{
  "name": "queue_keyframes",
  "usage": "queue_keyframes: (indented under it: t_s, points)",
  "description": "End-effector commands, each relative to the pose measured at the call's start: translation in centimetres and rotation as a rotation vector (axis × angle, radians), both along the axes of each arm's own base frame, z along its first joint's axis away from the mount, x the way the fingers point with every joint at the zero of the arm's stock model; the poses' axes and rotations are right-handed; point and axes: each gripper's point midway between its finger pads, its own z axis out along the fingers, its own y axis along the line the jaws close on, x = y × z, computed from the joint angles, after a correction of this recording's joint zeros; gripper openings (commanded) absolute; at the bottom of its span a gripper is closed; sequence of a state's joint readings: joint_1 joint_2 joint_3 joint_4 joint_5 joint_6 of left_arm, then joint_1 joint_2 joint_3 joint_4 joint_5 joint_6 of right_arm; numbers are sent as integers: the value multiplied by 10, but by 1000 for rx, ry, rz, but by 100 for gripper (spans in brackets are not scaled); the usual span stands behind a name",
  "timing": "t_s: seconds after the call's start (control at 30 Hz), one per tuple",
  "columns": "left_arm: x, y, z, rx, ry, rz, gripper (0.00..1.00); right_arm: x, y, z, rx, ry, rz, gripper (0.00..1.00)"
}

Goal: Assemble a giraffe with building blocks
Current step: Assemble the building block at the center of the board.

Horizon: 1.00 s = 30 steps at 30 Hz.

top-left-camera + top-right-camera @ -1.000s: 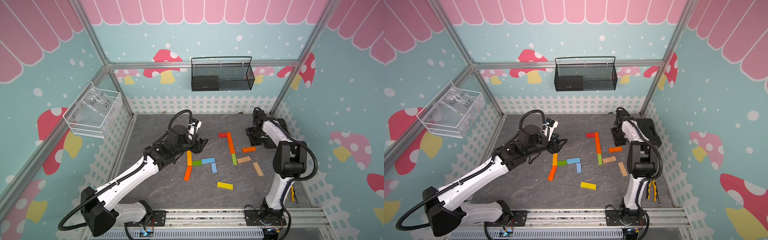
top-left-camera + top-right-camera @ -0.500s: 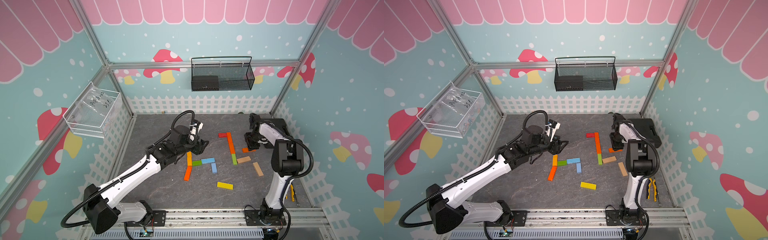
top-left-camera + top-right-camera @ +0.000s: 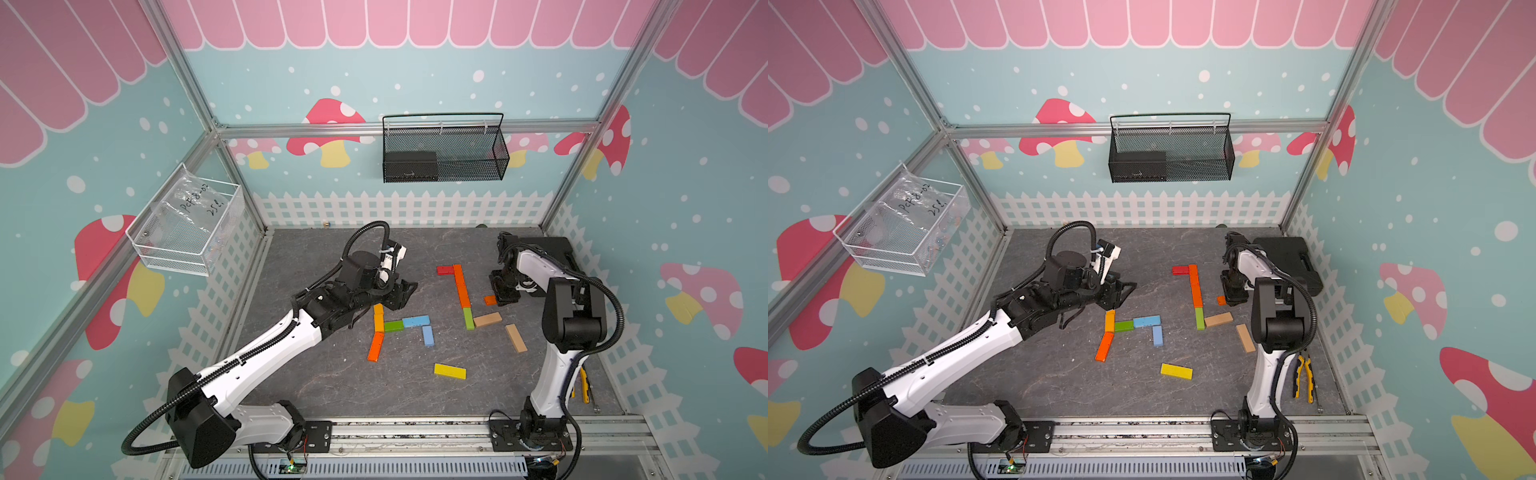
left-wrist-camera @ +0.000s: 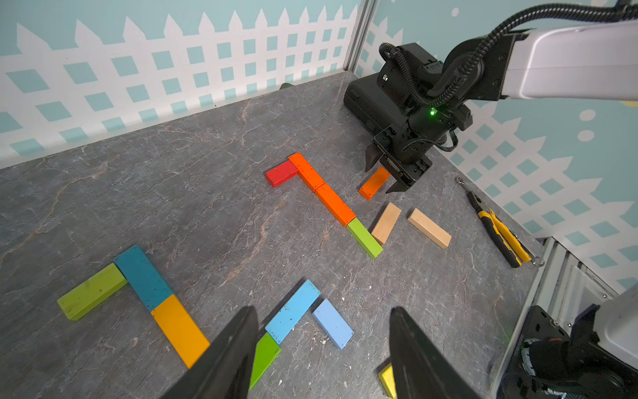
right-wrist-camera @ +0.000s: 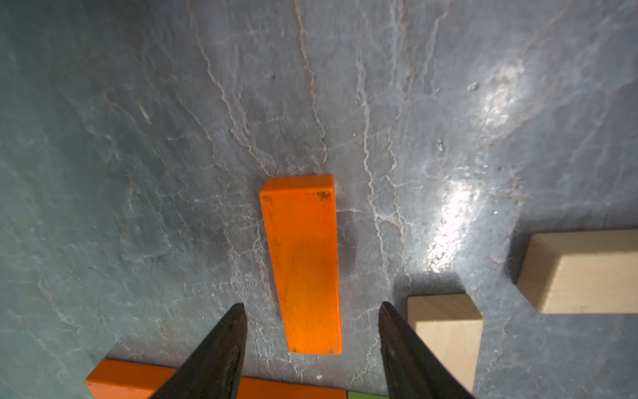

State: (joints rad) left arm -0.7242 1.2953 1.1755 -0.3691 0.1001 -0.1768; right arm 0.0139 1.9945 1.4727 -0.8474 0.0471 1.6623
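Observation:
Coloured building blocks lie flat on the grey slate table. A red, orange and green line meets a tan block. My right gripper is open and low over a loose orange block, one finger on each side with a gap to both. My left gripper hovers open and empty above a cluster of amber, green and blue blocks. A yellow block lies alone nearer the front.
A black case sits in the back right corner behind the right arm. Pliers lie at the right edge. A second tan block lies near the right arm. A mesh basket and a clear bin hang on the walls.
My right gripper came forward and down over the loose orange block, and its jaws narrowed. My left gripper dropped slightly toward the amber block, then held still.

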Motion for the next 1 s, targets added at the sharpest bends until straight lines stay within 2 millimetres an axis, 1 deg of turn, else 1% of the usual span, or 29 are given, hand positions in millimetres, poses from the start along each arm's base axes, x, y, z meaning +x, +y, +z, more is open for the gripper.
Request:
queue_keyframes:
  t_s: [0.0, 0.17, 0.2, 0.3, 0.47, 0.53, 0.57, 0.6, 0.67, 0.7, 0.97]
  points:
    - [-6, -7, -8, -2, 34, -37, 63, -7, -6, -16, -34, 53, -32, 62]
    - [-15, -20, -9, -15, 45, -83, 63, -7, -4, -26, -23, 71, -33, 61]
    - [-16, -22, -9, -14, 46, -89, 63, -6, -5, -27, -25, 70, -35, 60]
    - [-20, -27, -9, -13, 44, -103, 63, -2, -9, -26, -45, 64, -26, 53]
    - [-21, -33, -10, -6, 43, -110, 63, -3, -11, -31, -40, 79, -23, 51]
    - [-20, -33, -10, -5, 41, -109, 63, -6, -11, -33, -37, 86, -26, 42]
    - [-20, -33, -10, -5, 41, -110, 63, -7, -11, -33, -36, 88, -29, 35]
    - [-20, -33, -10, -4, 40, -110, 63, -9, -12, -33, -39, 89, -34, 26]
    - [-20, -34, -9, -3, 38, -110, 63, -12, -15, -31, -46, 89, -43, 16]
    - [-20, -34, -8, -2, 37, -109, 63, -13, -18, -29, -52, 87, -50, 15]
    - [-21, -34, -6, -1, 31, -108, 63, -34, -49, -17, -105, 90, -93, 15]
